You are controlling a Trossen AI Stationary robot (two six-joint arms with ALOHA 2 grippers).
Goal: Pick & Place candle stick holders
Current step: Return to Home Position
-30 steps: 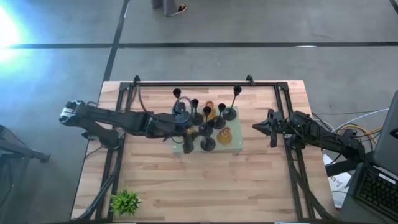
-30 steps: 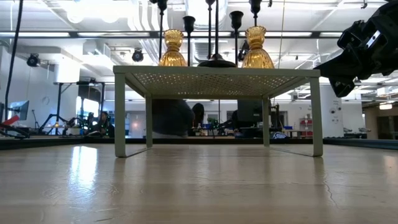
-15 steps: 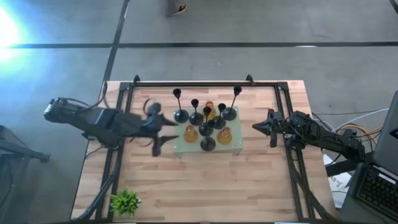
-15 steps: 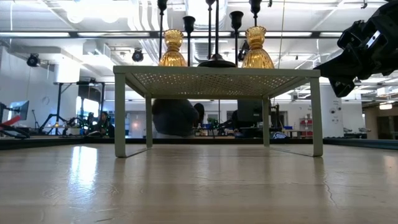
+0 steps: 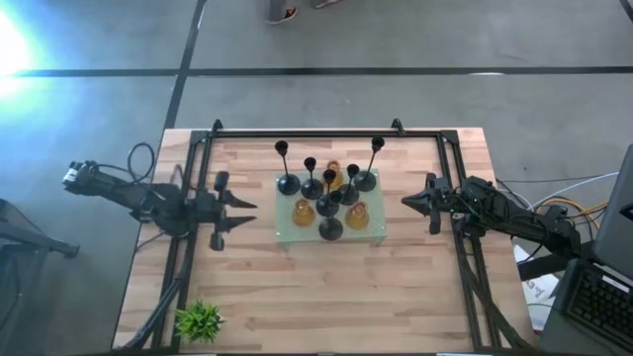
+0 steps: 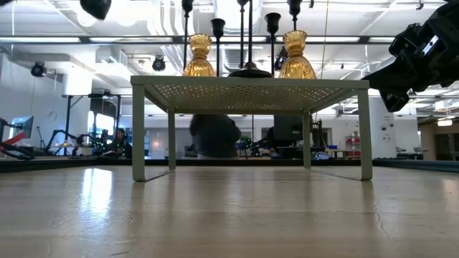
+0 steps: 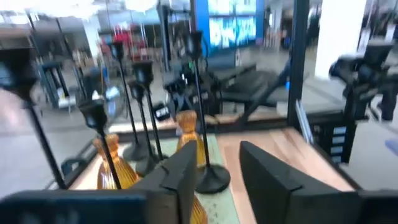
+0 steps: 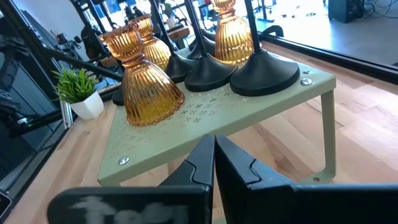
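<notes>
**Left arm backs off the loaded shelf**

The wooden table (image 5: 326,287) has one fixed landmark, the pale green shelf (image 5: 297,234) at its middle. A second ago the left arm reached in over the shelf's left half. Now it has swung clear, and the left claw (image 5: 240,208) sits apart from the shelf's left side, pointing at it. The right claw (image 5: 407,203) waits off the shelf's right side, unmoved. The candle holders (image 5: 329,229) all stand on top of the shelf, the black stemmed ones crowded together with the amber glass ones (image 5: 303,212) among them. Neither arm carries anything, so I judge the placing finished, with only the retreat to rest remaining. A small plant (image 5: 198,319) stands well apart from the shelf, toward the table corner on the left arm's side.

From above, both claws' fingers can be read. The left wrist camera shows the left claw released, fingers parted and empty, with the holders ahead of it. The right wrist camera shows the right claw clenched on nothing, close to the shelf's edge. The low view shows the shelf's legs and, between them, a person (image 6: 215,135) in the room behind.
</notes>
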